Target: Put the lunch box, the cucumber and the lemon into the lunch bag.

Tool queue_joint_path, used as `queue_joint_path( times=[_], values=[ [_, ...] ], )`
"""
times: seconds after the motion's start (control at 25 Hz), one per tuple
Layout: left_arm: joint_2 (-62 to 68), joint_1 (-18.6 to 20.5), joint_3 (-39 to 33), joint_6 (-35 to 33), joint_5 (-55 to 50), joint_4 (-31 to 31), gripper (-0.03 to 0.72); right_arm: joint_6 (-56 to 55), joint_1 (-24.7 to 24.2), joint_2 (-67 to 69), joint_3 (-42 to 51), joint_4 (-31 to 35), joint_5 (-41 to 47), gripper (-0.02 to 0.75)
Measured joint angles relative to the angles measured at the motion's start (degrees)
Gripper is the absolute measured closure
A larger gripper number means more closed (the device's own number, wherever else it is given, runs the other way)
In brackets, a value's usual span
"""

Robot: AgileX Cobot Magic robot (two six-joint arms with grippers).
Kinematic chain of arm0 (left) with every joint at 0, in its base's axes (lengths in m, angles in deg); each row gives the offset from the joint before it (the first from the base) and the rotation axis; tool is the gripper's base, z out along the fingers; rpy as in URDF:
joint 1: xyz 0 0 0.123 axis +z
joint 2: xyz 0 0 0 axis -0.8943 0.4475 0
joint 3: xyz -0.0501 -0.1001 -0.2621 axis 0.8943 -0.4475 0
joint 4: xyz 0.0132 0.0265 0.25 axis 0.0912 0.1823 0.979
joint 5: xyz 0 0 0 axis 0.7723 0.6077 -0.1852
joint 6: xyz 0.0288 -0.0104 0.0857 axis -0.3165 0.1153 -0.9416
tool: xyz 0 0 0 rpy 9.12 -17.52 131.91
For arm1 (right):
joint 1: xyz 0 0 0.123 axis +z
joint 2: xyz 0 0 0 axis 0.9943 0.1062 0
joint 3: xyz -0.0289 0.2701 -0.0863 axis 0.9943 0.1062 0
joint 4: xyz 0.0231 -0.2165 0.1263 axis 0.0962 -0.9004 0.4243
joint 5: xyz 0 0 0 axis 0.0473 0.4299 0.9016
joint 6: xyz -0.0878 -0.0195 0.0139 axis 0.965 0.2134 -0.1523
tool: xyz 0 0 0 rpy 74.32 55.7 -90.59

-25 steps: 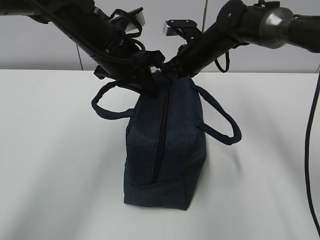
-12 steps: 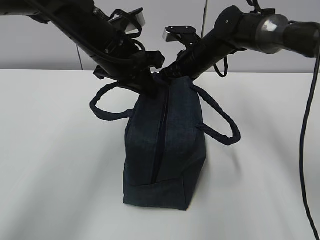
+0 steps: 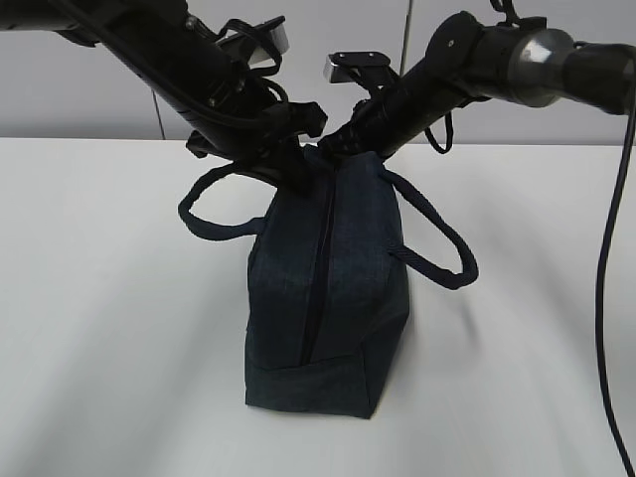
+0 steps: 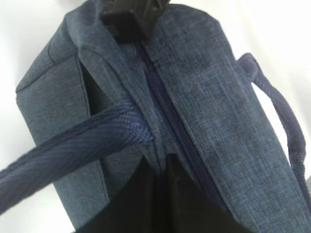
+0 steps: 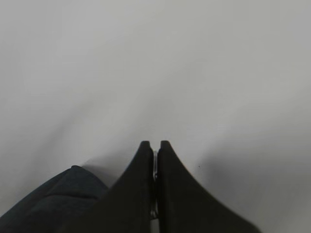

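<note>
Our right hand (image 5: 154, 145) is closed, its two fingers pressed together with only a thin slit between them. In that slit we see a small bit of silver metal, which we judge to be the ring pull of the zipper, though it is too small to be sure. In the exterior view this hand sits at the far top end of the lunch bag (image 3: 328, 288), coming in from about 2 o'clock.

Our left hand (image 4: 160, 204) is closed too, and in the left wrist view it pinches the fabric of the bag's top edge right at the zipper (image 4: 167, 111). In the exterior view it reaches the same far end of the bag from about 10 o'clock, so both hands meet there, almost touching.

From the hands outward, the zipper runs away along the long axis of the bag, toward 6 o'clock in the exterior view, down to the near end. The zipper looks closed over its whole visible length. One handle (image 3: 214, 214) hangs out at 9 o'clock and the other handle (image 3: 437, 248) at 3 o'clock. The bag stands on the white tabletop (image 3: 109, 328).

The lunch box, the cucumber and the lemon are not visible in any view, so we cannot tell where they are.

We judge that the coming move is to let go: the zipper is already closed, with the pull at the far end, and both hands open there.
</note>
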Motion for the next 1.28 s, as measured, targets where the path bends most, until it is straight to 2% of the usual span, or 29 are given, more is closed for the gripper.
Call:
queue_joint_path(
  times=[1.28],
  values=[
    [0.0,0.0,0.0,0.0,-0.9,0.8,0.694,-0.7,0.0,0.3,-1.6,-1.4,1.3,0.737]
  ],
)
